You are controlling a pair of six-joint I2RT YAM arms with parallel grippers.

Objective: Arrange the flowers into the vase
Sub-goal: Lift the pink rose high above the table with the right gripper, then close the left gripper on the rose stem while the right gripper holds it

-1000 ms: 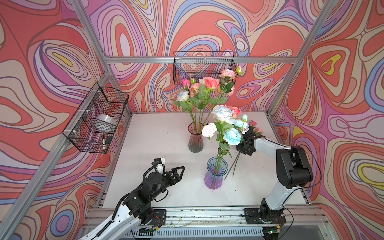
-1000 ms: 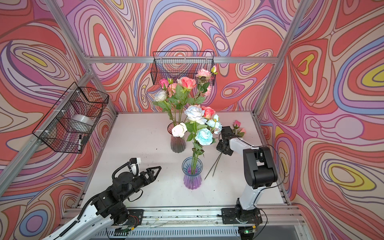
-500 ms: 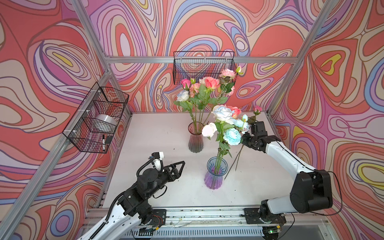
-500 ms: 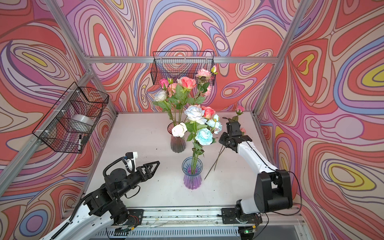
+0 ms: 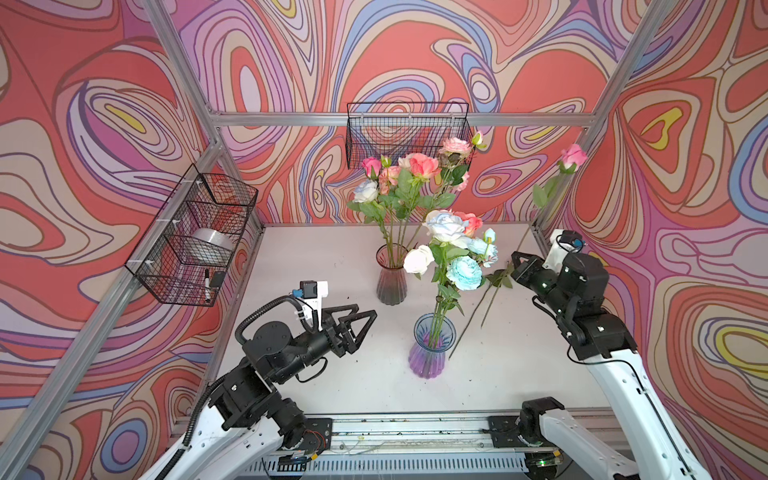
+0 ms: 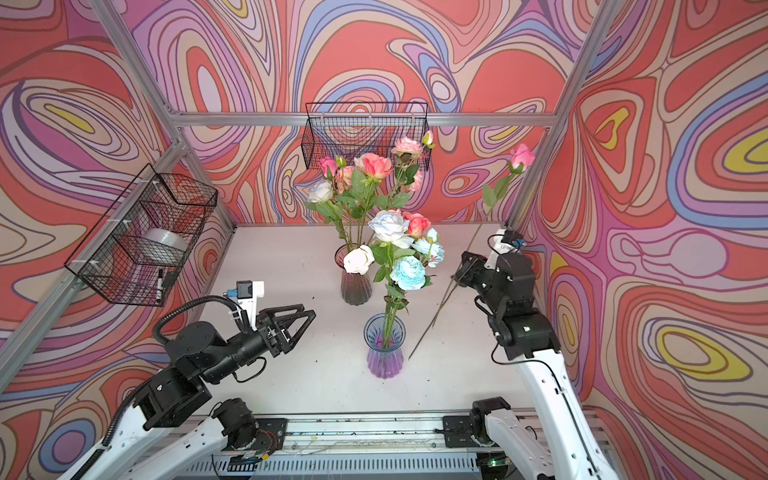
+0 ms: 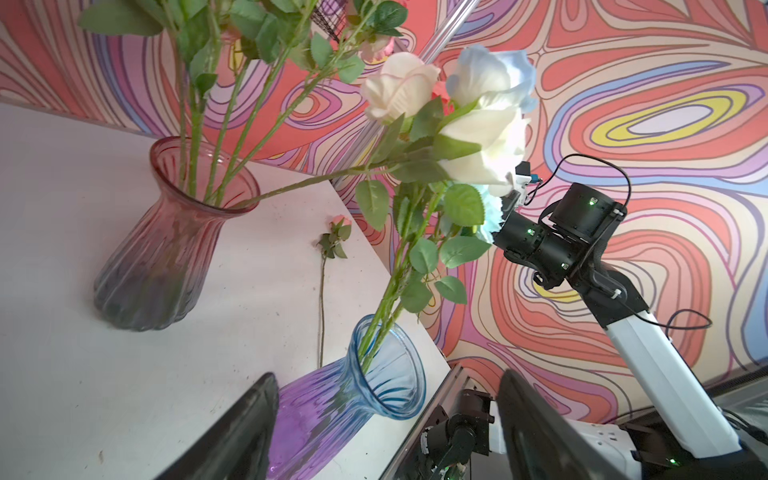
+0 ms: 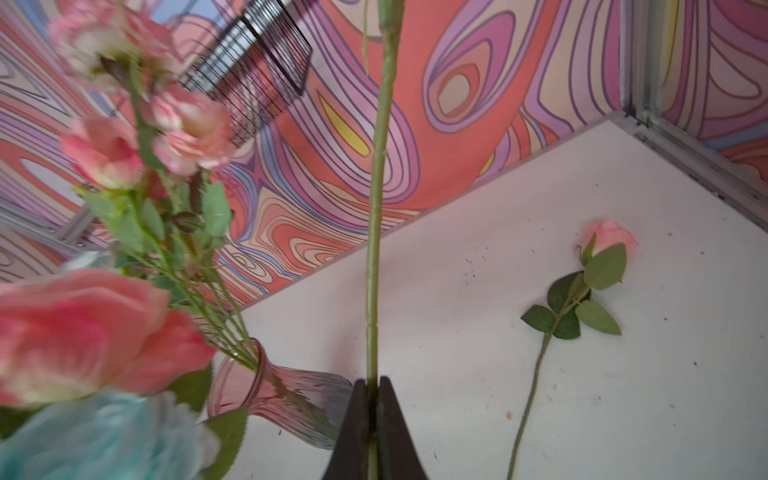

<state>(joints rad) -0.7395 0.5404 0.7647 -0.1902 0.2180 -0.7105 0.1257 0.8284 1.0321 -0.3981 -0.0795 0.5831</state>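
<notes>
Swirl-patterned walls box in a white table; wire baskets hang on them. Left arm raised at front, jaws wide and empty, facing the purple vase. Right arm raised, jaws pinching a pink rose by its stem, head up high at the back right. Other flowers stand in the purple vase and the red vase. A loose rose lies flat on the table. Nearest blooms blurred in the right wrist view.

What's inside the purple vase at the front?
Green rose stems stand in the purple vase, with their white, blue and coral heads above the rim. The ribbed, tinted glass hides the stem ends, and I cannot tell whether there is water.
</notes>
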